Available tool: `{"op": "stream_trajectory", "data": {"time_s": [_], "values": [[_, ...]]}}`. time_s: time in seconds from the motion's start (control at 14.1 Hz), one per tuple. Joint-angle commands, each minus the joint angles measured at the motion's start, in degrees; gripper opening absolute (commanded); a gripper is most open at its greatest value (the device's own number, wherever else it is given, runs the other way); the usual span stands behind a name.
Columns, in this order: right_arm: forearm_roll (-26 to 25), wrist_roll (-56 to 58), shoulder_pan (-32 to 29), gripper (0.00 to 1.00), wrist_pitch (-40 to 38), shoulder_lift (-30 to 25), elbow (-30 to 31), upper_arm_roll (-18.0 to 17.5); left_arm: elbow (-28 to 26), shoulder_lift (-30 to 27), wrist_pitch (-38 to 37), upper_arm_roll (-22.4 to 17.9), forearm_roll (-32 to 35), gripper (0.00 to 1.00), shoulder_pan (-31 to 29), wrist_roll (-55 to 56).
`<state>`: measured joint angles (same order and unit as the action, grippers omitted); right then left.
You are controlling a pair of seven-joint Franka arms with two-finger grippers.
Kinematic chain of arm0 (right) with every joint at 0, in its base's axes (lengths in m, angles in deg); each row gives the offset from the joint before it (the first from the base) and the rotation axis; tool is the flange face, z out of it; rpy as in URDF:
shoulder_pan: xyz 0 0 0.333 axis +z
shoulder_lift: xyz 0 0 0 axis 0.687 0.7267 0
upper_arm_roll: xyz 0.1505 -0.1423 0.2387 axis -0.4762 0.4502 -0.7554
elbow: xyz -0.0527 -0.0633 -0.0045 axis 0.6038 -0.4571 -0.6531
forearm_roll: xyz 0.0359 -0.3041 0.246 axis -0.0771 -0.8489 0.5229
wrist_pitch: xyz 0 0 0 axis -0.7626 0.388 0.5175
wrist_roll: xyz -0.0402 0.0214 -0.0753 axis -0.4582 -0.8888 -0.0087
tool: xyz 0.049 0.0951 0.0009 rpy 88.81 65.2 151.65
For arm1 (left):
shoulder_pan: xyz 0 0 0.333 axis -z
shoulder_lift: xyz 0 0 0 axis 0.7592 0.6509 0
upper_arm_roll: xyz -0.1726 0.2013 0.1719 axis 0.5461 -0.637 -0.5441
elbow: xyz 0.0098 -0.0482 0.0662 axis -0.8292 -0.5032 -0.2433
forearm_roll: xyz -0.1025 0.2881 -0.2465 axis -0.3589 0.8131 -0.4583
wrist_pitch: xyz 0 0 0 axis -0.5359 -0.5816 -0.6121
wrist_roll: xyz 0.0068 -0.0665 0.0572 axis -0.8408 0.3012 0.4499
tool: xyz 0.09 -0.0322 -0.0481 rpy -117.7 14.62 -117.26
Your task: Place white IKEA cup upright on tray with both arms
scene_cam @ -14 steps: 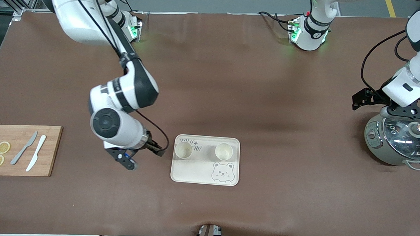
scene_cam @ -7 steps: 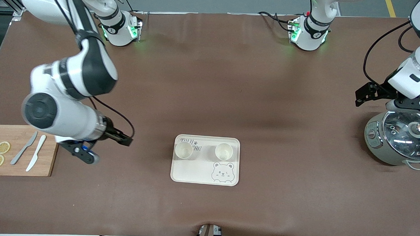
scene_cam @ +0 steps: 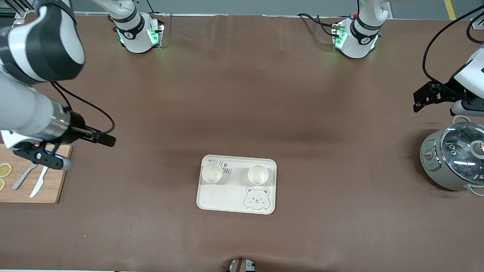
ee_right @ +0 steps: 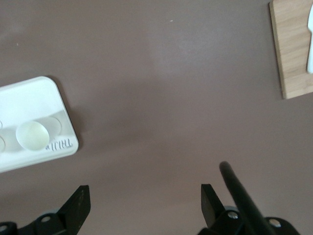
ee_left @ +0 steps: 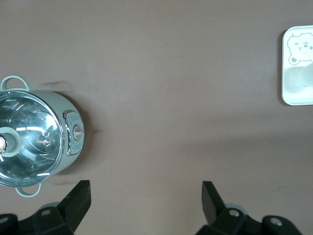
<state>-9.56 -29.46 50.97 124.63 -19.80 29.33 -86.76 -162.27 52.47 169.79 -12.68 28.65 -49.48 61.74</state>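
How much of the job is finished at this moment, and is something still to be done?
It looks finished. Two white cups stand upright, mouths up, on the tray. Nothing is in hand: the left claw is open and empty over bare table beside the pot, and the right claw is open and empty over the table near the wooden cutting board. No cup lies off the tray, so nothing seems left.

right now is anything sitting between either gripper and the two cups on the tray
Nothing visible. Both white cups stand upright on the bear tray, with bare table toward each arm. The right gripper, open, is over bare table near the cutting board; the left gripper, open, is above the lidded pot.
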Motion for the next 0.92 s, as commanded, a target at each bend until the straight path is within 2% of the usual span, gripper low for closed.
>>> {"op": "stream_trajectory", "data": {"time_s": [0.0, 0.14, 0.28, 0.85], "values": [[-2.78, 8.9, -1.94, 1.0, 0.63, -8.21, 8.13, -0.78, 0.47, -0.44, -1.17, 0.22, -0.57, 1.0, -0.27, 0.36], [-4.11, 15.07, -3.0, 1.0, 0.45, -12.95, 12.09, -0.78, 0.47, -0.35, -1.17, 0.22, -0.57, 1.0, -0.35, 0.36], [-5.16, 16.23, -3.18, 1.0, -0.24, -16.12, 14.21, -0.78, 0.38, -0.17, -1.17, 0.22, -0.57, 1.0, -0.35, 0.54], [-5.26, 31.34, -8.27, 1.0, -6.92, -22.72, 14.39, -0.78, 0.46, 0.18, -2.31, 0.05, -0.66, 1.0, -0.44, 0.01]]}}
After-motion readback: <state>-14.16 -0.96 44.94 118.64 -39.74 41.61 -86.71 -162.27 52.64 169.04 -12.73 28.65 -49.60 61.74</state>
